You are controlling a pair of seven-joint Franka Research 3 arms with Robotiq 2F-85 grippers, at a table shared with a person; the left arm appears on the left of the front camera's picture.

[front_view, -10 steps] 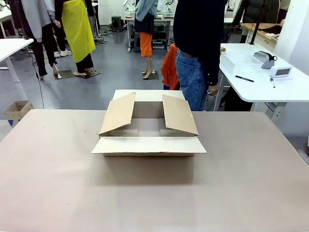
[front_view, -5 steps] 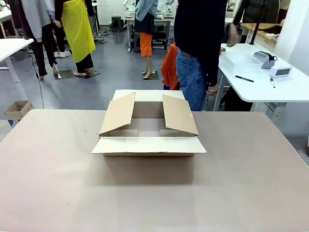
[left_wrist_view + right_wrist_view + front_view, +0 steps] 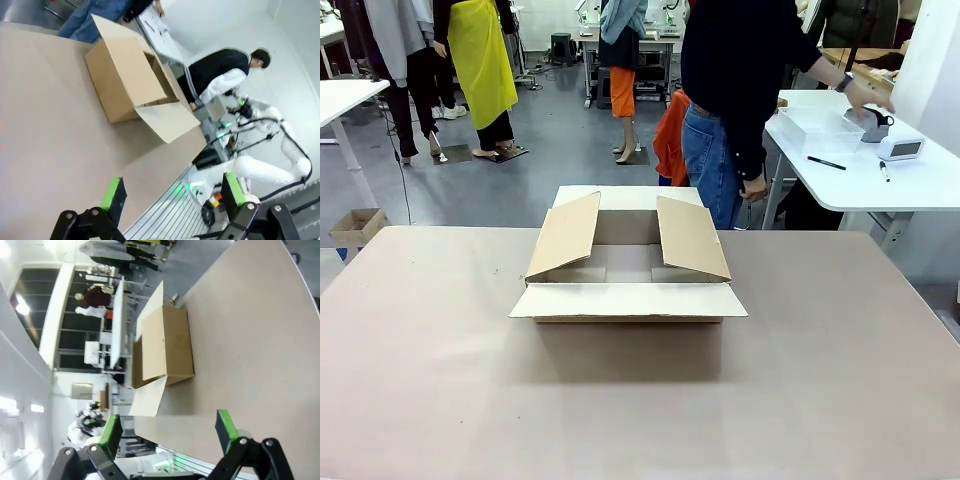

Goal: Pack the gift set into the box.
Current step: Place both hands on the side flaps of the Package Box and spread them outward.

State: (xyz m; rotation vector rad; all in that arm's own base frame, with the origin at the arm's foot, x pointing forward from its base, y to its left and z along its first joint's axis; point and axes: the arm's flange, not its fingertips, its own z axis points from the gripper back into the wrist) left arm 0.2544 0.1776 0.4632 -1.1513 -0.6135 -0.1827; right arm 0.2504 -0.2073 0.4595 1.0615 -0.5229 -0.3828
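The box [image 3: 628,262] stands in the middle of the brown table [image 3: 440,380], its four flaps open; the two side flaps slope inward. It also lies ahead of each gripper, as the box [image 3: 131,80] and the box [image 3: 167,345]. A shallow white tray [image 3: 815,128], apparently the gift set, rests on the white side table at the far right; what it holds is hidden from here. The person stands behind the box, one hand [image 3: 865,98] stretched over that side table. My left gripper [image 3: 173,192] and right gripper [image 3: 168,429] hang open and hold nothing.
The white side table [image 3: 920,185] carries a grey label printer [image 3: 868,122], a small white device [image 3: 900,148] and a pen [image 3: 826,162]. A tiny brown carton [image 3: 357,226] sits on the floor at far left. Other people stand farther back.
The person has turned and reached an arm to the right, over the side table. The box has not moved.
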